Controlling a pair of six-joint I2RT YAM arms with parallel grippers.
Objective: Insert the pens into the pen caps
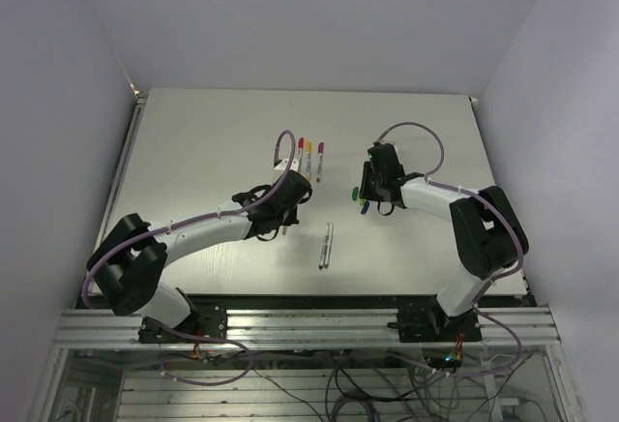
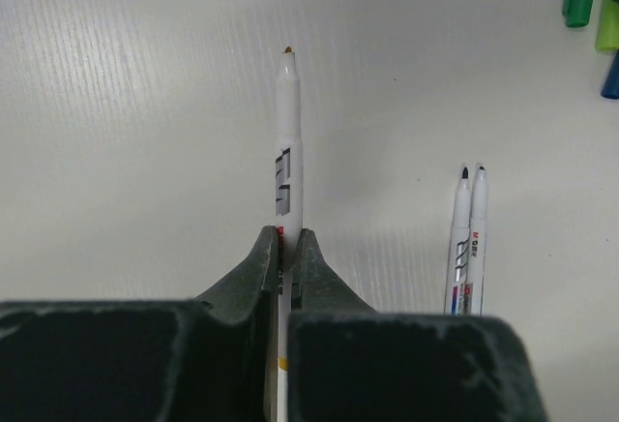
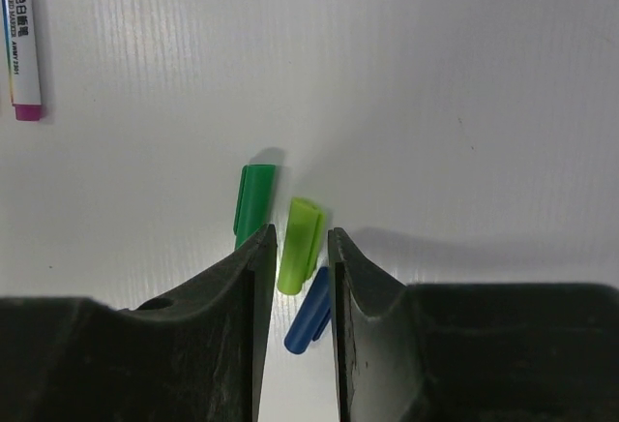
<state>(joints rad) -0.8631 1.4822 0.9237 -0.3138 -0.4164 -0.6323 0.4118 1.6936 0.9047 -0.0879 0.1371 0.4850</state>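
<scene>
The white bench [image 1: 193, 151] is seen bounded by walls on the left, right and far sides. Broad bare surface is left along its left side and its far edge, while everything is gathered near the middle. The left arm [image 1: 193, 228] is stretched from its near-left base toward the centre, and the right arm [image 1: 445, 195] is bent in from the near-right.

The left claw [image 2: 288, 238] is clenched on a pen [image 2: 288, 132]. The pen is held by its rear part with its bare brownish tip pointed forward over open bench. Two bare pens [image 2: 461, 238] are laid side by side, touching, just to its right. Three capped pens [image 1: 309, 159] are lined up beyond the left claw.

The right claw [image 3: 300, 236] is set narrowly around a lime cap [image 3: 302, 224]. The cap is not yet squeezed. A dark green cap [image 3: 254, 204] is laid just left of it, and a blue cap [image 3: 309, 320] just in front.
</scene>
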